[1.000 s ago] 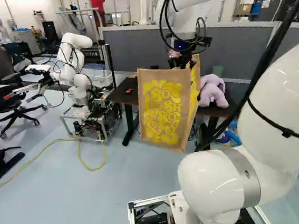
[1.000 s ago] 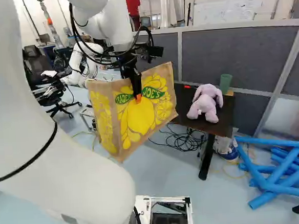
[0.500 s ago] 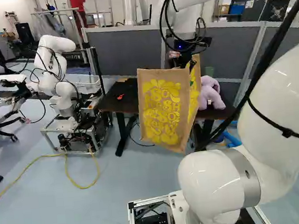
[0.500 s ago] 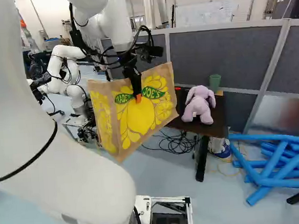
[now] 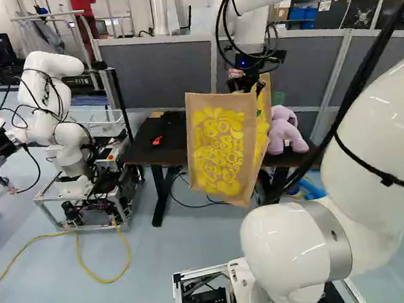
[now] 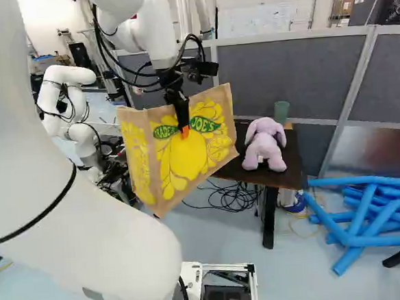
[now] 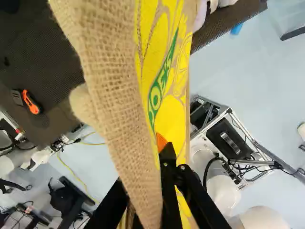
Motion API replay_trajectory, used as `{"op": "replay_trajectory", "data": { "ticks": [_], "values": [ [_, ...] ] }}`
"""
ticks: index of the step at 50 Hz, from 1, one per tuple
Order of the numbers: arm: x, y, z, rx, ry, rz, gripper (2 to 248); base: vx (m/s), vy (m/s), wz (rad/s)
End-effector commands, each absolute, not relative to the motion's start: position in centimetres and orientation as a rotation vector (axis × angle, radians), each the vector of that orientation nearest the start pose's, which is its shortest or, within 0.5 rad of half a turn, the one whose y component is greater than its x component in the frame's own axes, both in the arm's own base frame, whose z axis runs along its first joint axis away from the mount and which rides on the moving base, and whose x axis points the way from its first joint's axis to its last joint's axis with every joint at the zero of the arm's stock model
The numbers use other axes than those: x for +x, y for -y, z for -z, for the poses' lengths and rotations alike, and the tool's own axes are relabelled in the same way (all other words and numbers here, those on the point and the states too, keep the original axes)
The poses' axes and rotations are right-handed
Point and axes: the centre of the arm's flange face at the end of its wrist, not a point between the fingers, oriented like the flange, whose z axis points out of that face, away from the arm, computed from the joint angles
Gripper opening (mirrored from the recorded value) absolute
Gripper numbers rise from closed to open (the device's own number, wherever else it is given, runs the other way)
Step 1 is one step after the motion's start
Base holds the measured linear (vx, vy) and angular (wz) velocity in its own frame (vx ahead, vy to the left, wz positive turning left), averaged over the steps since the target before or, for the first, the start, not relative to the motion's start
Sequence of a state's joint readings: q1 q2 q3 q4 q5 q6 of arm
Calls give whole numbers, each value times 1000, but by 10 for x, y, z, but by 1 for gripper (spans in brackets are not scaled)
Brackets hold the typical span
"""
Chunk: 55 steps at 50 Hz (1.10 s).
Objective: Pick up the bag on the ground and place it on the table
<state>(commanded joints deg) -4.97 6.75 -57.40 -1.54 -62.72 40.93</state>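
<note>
Near the table (image 6: 292, 163), the arm (image 6: 88, 219) arches; its downturned pincer (image 6: 184, 129) grips the bag (image 6: 212, 150).

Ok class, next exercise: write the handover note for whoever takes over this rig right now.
Gripper: shut on the bag's wall.
Bag: hanging off the floor, in front of the table as the base views show it; its lower end hangs below table height.
Done: bag picked up.
Left: likely raise it, bring it over the table, set it down, release. Mind the plush and orange cutter on top.
</note>
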Motion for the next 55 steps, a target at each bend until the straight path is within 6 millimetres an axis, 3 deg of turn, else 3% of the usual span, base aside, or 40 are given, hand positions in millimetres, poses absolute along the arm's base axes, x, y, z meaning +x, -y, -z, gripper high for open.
{"op": "replay_trajectory", "data": {
  "ticks": [34, 55],
  "values": [
    [403, 37, -611, -2914, -1213, 49, 21, 148, 61, -80],
    [403, 37, -611, -2914, -1213, 49, 21, 121, 6, -6]
  ]
}}
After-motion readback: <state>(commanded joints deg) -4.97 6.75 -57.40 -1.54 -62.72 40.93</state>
